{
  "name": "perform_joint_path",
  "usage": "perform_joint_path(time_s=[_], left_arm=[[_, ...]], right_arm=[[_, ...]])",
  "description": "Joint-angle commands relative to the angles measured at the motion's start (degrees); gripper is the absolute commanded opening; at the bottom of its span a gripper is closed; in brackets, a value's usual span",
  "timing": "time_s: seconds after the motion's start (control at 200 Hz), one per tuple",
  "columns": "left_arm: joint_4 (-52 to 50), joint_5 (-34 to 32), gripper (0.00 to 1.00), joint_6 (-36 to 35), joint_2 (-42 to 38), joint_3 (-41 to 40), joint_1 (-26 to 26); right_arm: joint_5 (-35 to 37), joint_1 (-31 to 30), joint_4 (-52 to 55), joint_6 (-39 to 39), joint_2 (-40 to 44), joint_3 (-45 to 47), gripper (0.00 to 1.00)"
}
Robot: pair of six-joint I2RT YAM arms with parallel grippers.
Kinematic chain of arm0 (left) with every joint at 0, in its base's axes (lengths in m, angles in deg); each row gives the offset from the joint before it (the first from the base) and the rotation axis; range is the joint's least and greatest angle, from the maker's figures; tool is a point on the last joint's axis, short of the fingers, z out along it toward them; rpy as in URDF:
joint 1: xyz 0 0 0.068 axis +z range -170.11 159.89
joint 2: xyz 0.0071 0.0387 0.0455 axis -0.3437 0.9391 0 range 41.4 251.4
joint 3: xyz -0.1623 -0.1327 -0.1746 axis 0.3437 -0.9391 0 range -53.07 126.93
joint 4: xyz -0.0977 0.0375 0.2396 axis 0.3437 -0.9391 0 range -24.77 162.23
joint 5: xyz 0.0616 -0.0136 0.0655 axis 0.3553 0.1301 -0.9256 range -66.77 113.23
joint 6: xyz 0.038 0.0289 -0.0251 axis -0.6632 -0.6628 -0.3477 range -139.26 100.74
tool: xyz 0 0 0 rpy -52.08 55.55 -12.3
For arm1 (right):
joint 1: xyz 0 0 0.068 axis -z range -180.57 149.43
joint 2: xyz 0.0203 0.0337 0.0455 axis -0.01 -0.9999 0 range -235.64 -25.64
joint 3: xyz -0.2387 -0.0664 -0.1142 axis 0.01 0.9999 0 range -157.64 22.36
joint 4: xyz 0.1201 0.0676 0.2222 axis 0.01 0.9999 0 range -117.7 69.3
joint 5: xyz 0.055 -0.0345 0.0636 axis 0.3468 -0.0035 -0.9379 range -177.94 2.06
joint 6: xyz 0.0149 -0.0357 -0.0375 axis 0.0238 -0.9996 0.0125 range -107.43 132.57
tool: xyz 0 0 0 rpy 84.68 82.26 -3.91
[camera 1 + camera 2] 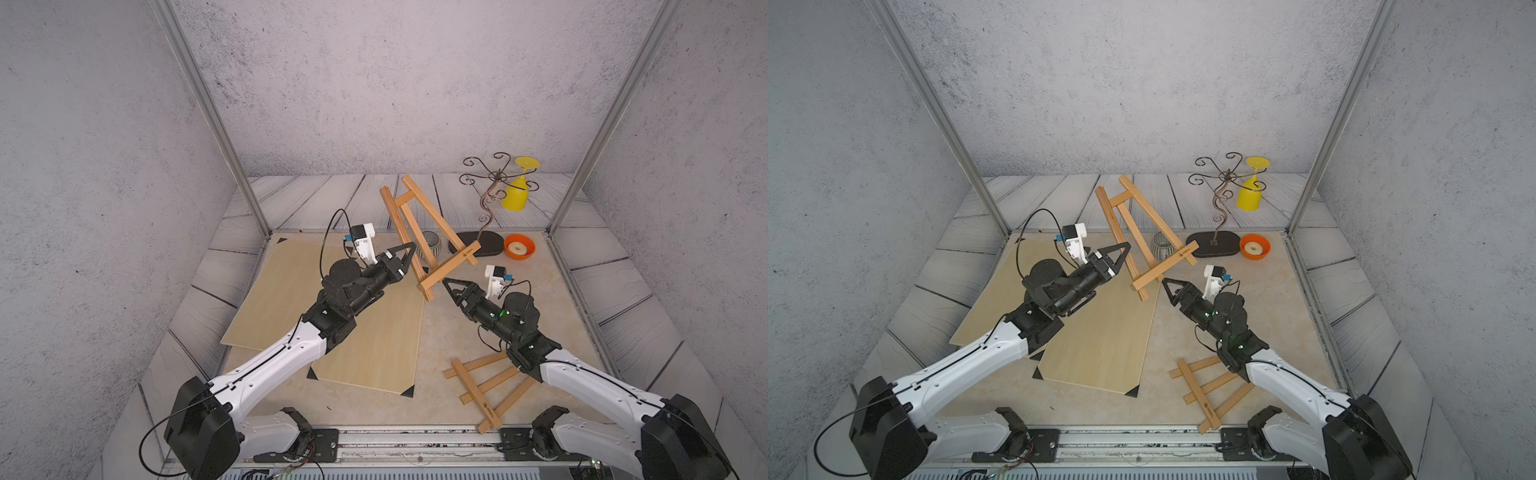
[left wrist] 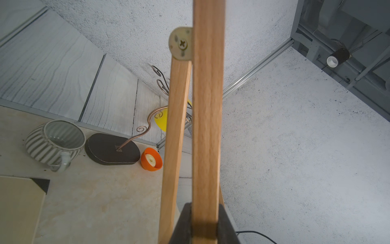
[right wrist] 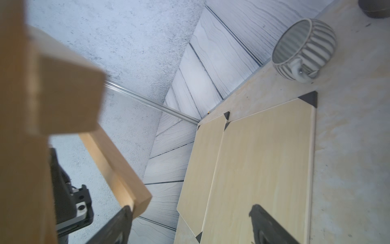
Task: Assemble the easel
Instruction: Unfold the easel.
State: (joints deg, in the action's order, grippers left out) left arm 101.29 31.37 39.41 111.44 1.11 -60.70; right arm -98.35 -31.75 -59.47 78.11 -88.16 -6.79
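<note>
One bowl [image 1: 519,257] holds ring [image 1: 518,248]; left claw [image 1: 409,246] grips easel [image 1: 451,266].

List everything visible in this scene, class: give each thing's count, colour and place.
tilted wooden easel: one, tan, mid-table
flat wooden easel: one, tan, front right
thin wooden boards with black corners: two, pale, left-centre
striped ceramic mug: one, grey-white, behind tilted easel
curly wire stand on black oval base: one, brown, back right
plastic goblet: one, yellow, hanging inverted on stand
small plastic bowl: one, orange, beside stand's base
left gripper: one, black, shut on tilted easel's leg
right gripper: one, black, open, near its crossbar
</note>
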Motion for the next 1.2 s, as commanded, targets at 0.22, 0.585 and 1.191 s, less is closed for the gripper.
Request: perform_joint_path(time_s=[0.22,0.585,1.191], left_arm=[[8.45,-0.57,0.0,3.24,-1.58,1.86,-3.55],[7.72,-6.81,0.0,3.97,-3.32,1.06,-3.54],[9.38,-2.79,0.0,8.32,-3.24,1.9,-4.2]], right_arm=[[0.44,-0.11,-11.89,0.69,-2.5,1.59,0.88],[-0.42,-0.89,-5.0,-4.86,9.14,6.53,0.95],[0.75,-0.84,-12.71,-0.32,-1.9,-0.09,0.98]])
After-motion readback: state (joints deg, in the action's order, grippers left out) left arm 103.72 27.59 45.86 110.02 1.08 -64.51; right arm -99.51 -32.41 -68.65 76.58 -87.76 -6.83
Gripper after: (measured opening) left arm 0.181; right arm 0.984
